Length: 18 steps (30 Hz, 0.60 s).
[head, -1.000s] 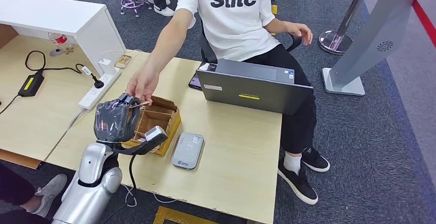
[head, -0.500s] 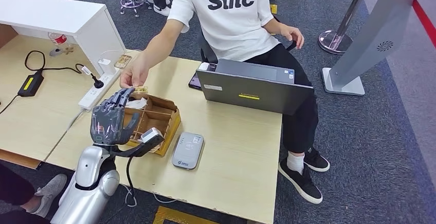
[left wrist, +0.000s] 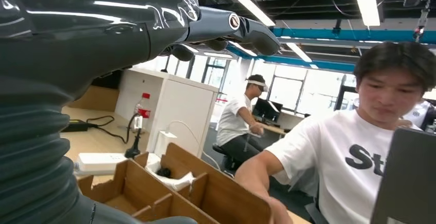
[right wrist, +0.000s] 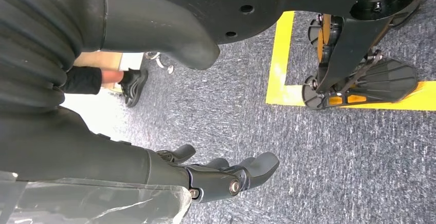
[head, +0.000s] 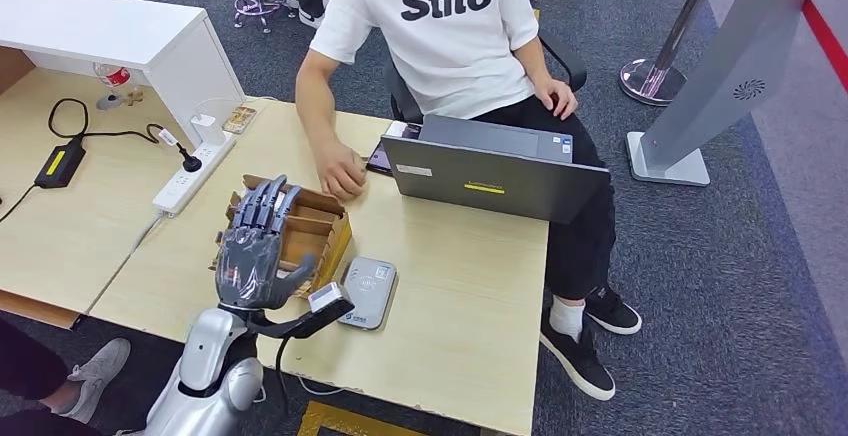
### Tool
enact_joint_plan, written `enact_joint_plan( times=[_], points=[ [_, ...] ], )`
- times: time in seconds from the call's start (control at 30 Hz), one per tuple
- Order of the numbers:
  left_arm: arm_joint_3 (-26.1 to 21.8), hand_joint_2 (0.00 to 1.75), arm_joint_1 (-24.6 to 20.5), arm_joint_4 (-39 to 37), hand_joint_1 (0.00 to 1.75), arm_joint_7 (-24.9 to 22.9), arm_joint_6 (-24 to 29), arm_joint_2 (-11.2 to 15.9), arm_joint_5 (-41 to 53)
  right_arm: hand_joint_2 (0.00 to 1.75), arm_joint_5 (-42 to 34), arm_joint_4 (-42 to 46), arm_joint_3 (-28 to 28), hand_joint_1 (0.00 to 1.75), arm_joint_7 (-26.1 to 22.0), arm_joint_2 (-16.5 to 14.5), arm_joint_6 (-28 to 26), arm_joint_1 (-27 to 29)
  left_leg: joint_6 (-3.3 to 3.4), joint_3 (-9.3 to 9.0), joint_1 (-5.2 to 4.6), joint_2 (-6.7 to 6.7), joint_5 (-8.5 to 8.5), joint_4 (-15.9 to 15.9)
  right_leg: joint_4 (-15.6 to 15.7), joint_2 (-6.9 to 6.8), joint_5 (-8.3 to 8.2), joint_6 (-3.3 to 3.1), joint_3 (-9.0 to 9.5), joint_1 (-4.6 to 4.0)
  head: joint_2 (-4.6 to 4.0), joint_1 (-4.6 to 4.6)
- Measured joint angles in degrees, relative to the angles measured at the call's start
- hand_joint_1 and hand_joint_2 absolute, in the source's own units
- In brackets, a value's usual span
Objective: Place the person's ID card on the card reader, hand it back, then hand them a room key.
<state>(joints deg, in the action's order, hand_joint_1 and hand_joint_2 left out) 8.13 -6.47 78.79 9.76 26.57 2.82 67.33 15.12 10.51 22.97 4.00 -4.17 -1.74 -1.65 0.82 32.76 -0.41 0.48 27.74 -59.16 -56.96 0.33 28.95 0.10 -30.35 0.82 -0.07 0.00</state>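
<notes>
So a second before this my left hand point(head: 258, 246) was up at the far corner of the wooden organizer box point(head: 325, 231), fingers bunched right against the person's hand point(head: 340, 173) with something small between us. Half a second later the fingers had opened and the person had a small tan thing pinched in theirs. By this moment my hand had pulled back over the near side of the box, fingers straight and apart, nothing in it. The person's hand had gone back to rest on the desk point(head: 470, 286) just beside the laptop point(head: 490, 171). I couldn't make out the card itself, presumably it was in their closed fist. I'd guess that was a handover finished, though whether ID or room key I couldn't tell.

The card reader point(head: 366, 293) sat flat just beside the box with nothing on it.

The box had open wooden compartments; from my left wrist camera one far compartment held something white and crumpled point(left wrist: 175, 178), the nearer ones looked bare.

My right hand point(right wrist: 216, 175) hung down by the carpet, fingers loosely apart, holding nothing.
</notes>
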Motion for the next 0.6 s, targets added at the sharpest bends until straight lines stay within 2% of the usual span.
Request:
enact_joint_plan(
  times=[0.2,0.33,0.6],
  points=[
    [4.1,1.75,0.2,-1.5,0.00,-0.3,-4.2,-0.3,5.1,1.75,0.6,0.0,0.1,0.00,0.2,0.0,0.1,0.0,0.00,0.00,0.00,0.00,0.00,0.0,0.0,0.00,0.00,0.00,-0.01,0.00,0.00,0.00],
    [6.9,1.75,-0.1,-4.4,0.00,-3.7,-7.0,-0.2,8.6,1.75,1.1,0.0,0.3,0.00,0.6,0.0,0.1,0.0,0.00,-0.01,0.00,0.01,0.00,0.0,0.0,0.01,-0.01,0.00,-0.01,-0.01,0.00,0.00],
    [8.3,1.75,-0.3,-6.9,0.00,-6.7,-8.8,1.6,11.0,1.75,1.2,0.0,1.1,0.00,1.1,0.0,0.1,0.0,0.00,0.00,0.01,0.00,0.00,0.0,0.0,0.01,0.00,-0.01,-0.01,-0.01,0.00,0.00]
  ],
)
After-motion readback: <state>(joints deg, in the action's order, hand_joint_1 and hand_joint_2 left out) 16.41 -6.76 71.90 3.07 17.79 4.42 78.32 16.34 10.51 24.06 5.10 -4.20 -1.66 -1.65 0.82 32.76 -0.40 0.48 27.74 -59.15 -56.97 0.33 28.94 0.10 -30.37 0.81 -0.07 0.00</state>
